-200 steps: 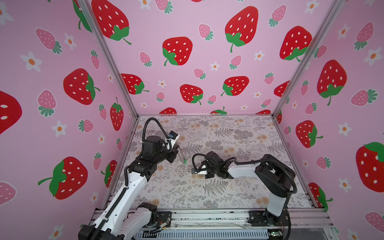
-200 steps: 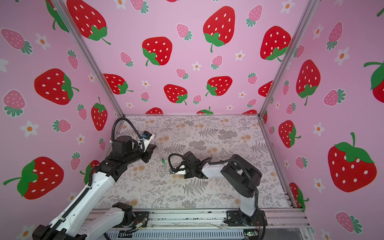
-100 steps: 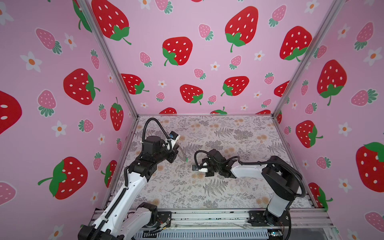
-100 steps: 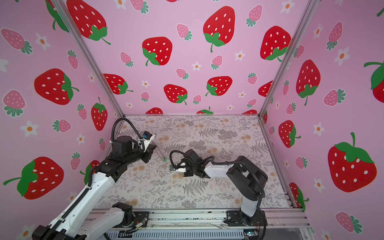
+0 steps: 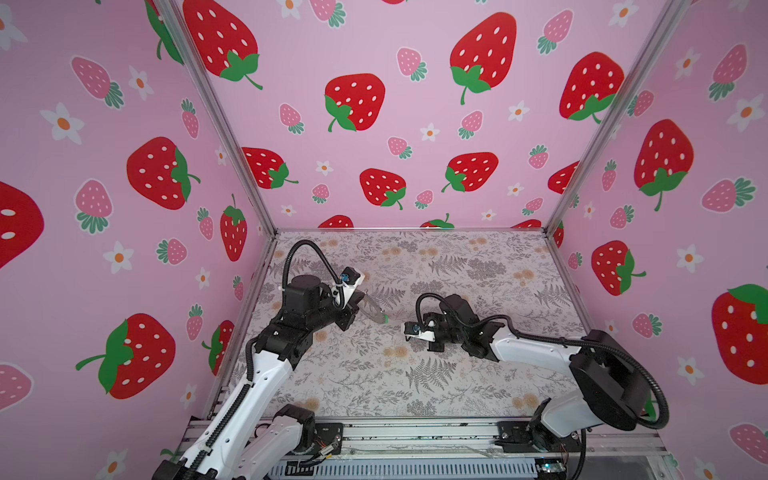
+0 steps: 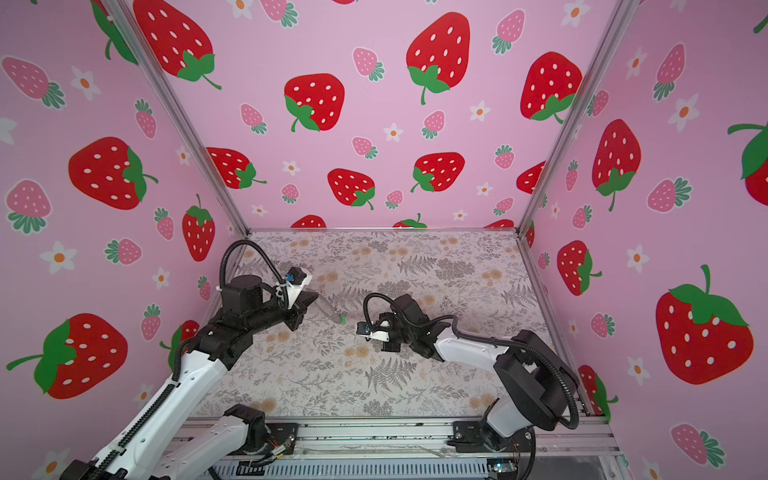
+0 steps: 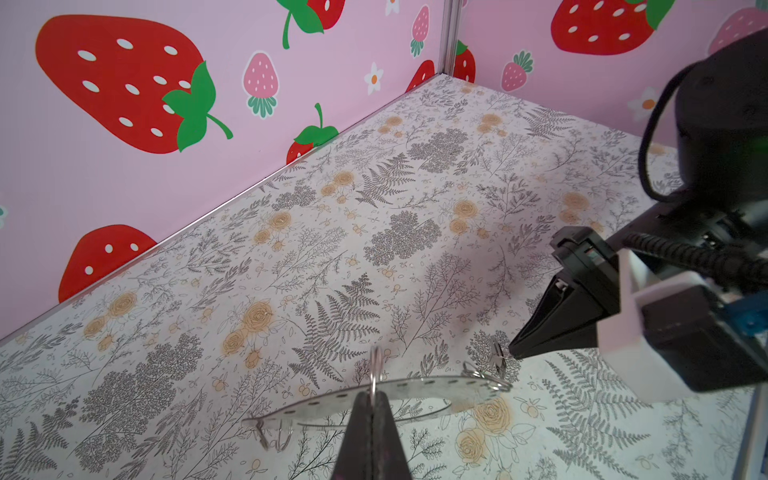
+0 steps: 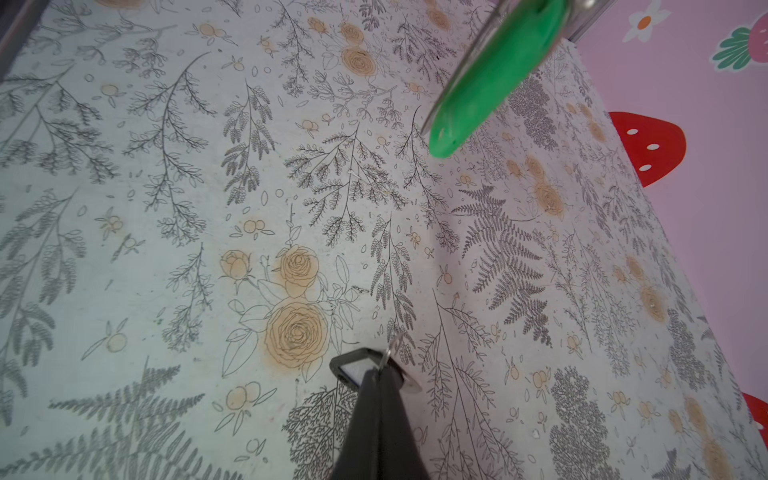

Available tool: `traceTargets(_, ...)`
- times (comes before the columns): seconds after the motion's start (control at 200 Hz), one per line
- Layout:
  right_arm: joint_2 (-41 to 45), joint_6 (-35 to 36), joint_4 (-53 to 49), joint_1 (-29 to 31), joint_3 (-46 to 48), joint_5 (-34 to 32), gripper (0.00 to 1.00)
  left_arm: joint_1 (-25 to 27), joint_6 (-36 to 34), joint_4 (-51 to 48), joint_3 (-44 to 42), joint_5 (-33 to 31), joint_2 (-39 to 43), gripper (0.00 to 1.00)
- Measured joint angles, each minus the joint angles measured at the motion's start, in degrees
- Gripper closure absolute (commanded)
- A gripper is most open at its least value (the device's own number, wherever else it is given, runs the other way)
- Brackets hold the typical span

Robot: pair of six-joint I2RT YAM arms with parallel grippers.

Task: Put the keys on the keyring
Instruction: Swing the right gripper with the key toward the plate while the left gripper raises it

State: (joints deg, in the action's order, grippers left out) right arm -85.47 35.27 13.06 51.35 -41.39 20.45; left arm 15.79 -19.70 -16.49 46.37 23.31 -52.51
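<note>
What has changed in the last second is on the right side: my right gripper (image 8: pixel 376 374) has finished closing. Its jaws are now pressed together on the black-rimmed tag (image 8: pixel 352 370), low over the worktop (image 8: pixel 166 249). The grip is at the end of the tag where its small wire loop (image 8: pixel 391 347) comes out, so the pale centre shows beside the jaws. The elbow of this arm has also swung outward, while the gripper itself has moved clearly upward. The tag is already free of the worktop.

My left gripper (image 7: pixel 372 401) has not changed: it stays pinched on the rim of the keyring (image 7: pixel 419 384) and holds this flat plate in the air. The green tag (image 5: pixel 385 319) sits at the far end of the keyring and seems attached there (in the right wrist view it is large and blurred, above the worktop), so I judge that one key is done.

For the task this means the second key is now in hand. Next I must bring its loop to one of the small edge holes. This is fine work, because the loop is thin and can twist in the grip
</note>
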Motion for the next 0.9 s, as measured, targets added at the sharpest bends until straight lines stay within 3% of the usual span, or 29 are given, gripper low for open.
traceTargets(0.44,8.83,-2.29,-0.87,-2.93,1.66,7.41,1.00,3.02,-2.34,-0.22,-0.94,4.24,0.33,1.00)
traceTargets(0.9,16.72,-2.34,-6.86,-4.61,1.79,9.40,1.00,10.38,-12.55,-1.62,-0.94,1.44,-0.76,1.00)
